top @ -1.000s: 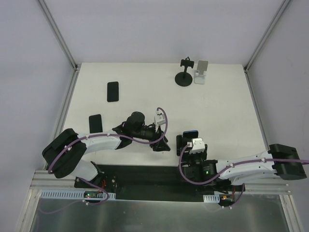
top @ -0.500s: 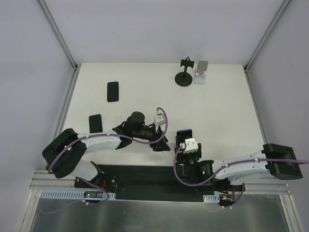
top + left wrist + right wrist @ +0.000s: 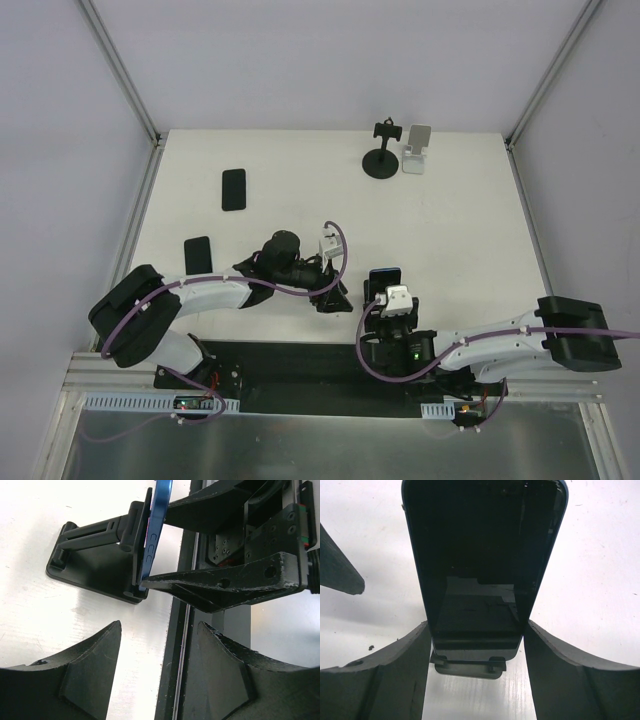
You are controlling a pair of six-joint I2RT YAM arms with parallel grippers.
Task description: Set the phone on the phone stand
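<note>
the phone (image 3: 480, 555) now leans nearly upright against the back of the black phone stand (image 3: 95, 565), its lower edge down at the lip, after being carried a little to the left over the last second. the right gripper (image 3: 476, 630) still pinches it by both long edges, jaws partly spread, so we judge only the release remains. the left gripper (image 3: 159, 627) hangs just beside them, partly open and empty.

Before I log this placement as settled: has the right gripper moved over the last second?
Yes. The right gripper shifted slightly left, now beside the black phone stand.
</note>
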